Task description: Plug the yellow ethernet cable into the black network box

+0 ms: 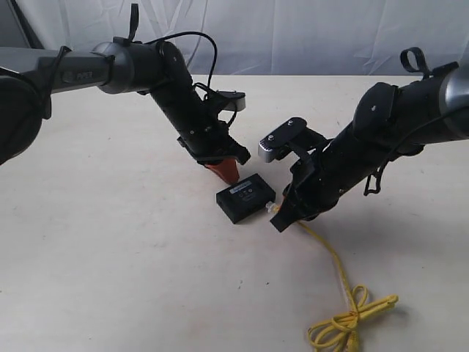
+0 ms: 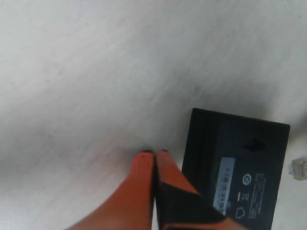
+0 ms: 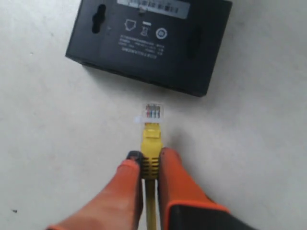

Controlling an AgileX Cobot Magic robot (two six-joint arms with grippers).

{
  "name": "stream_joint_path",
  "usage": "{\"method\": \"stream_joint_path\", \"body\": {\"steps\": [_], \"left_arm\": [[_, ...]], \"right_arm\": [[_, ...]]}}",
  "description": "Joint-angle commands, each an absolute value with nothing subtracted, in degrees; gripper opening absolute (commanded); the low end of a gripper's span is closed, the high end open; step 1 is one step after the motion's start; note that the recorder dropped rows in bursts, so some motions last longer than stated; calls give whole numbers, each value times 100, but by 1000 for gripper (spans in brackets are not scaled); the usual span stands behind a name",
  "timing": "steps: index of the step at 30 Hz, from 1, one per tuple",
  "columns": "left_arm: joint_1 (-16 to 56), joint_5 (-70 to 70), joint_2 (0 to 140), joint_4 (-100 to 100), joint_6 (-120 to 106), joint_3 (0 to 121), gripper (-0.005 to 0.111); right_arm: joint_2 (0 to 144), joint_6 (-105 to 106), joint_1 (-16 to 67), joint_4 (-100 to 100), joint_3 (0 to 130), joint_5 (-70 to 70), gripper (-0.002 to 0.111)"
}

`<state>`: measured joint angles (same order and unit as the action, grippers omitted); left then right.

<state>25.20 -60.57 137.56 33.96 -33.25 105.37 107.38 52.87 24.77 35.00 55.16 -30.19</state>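
Observation:
The black network box lies flat on the table's middle, white label strip up; it also shows in both wrist views. My right gripper is shut on the yellow ethernet cable at its boot. The clear plug points at the box's side, a small gap away. Behind the gripper the cable trails to a knotted bundle near the front edge. My left gripper is shut and empty, its orange tips beside the box's far corner, close to the table.
The table is pale and bare round the box. Both black arms lean in over the middle, the left arm from the back left and the right arm from the right. A white curtain hangs behind.

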Motion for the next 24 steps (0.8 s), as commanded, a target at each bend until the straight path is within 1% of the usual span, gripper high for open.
{"method": "stream_joint_path", "body": {"steps": [1, 6, 19, 24], "left_arm": [[2517, -6086, 13801, 3534, -3294, 10505, 0], [2517, -6086, 13801, 3534, -3294, 10505, 0], [2517, -6139, 13801, 3682, -3305, 10505, 0], [2517, -6139, 13801, 3682, -3316, 10505, 0]], "right_arm": [[10839, 5306, 2535, 3530, 5511, -2864, -1], [10854, 5306, 2661, 3562, 5511, -2499, -1], [10854, 5497, 2713, 3440, 5511, -2214, -1], [10854, 6000, 2713, 2705, 5511, -2384, -1]]}}
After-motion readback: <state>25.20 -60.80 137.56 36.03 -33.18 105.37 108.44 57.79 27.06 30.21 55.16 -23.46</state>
